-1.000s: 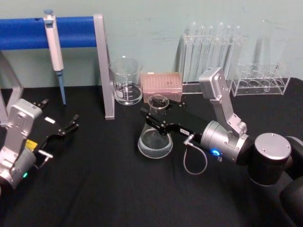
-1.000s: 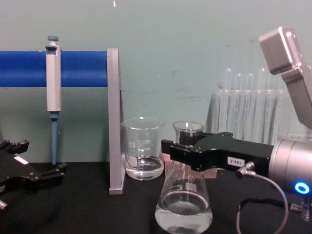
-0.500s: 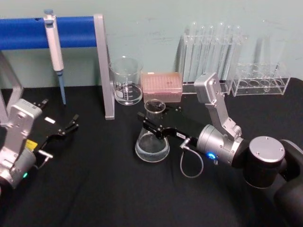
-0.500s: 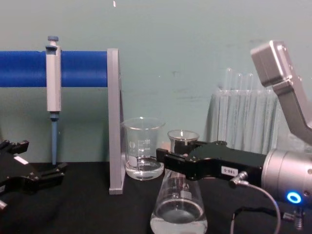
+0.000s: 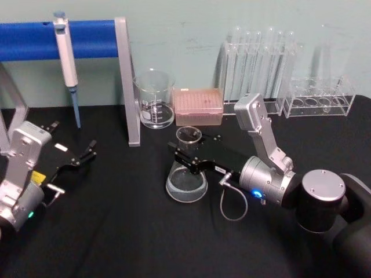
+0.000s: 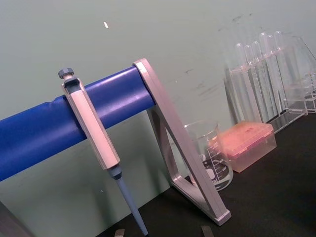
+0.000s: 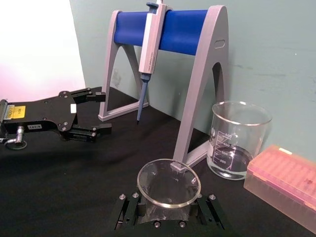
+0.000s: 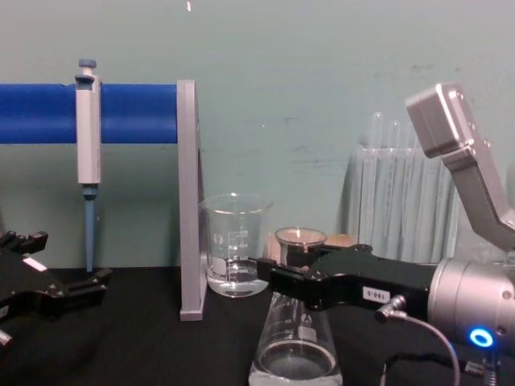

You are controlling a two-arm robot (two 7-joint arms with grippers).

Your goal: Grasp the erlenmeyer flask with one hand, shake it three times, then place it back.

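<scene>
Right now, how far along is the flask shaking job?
Done: the right gripper is shut on the neck of the erlenmeyer flask, so the grasp is made. In hand: the flask sits low over the black table, and its base seems to be at or near the surface. Left: releasing it and pulling the arm back. How many shakes are done cannot be told. The left gripper sits parked, open.

The erlenmeyer flask [image 5: 186,174] stood mid-table in front of the pink tip box [image 5: 199,106], the beaker [image 5: 155,99] just left of that box, the pipette stand [image 5: 126,81] farther left, test tubes [image 5: 258,61] behind right
</scene>
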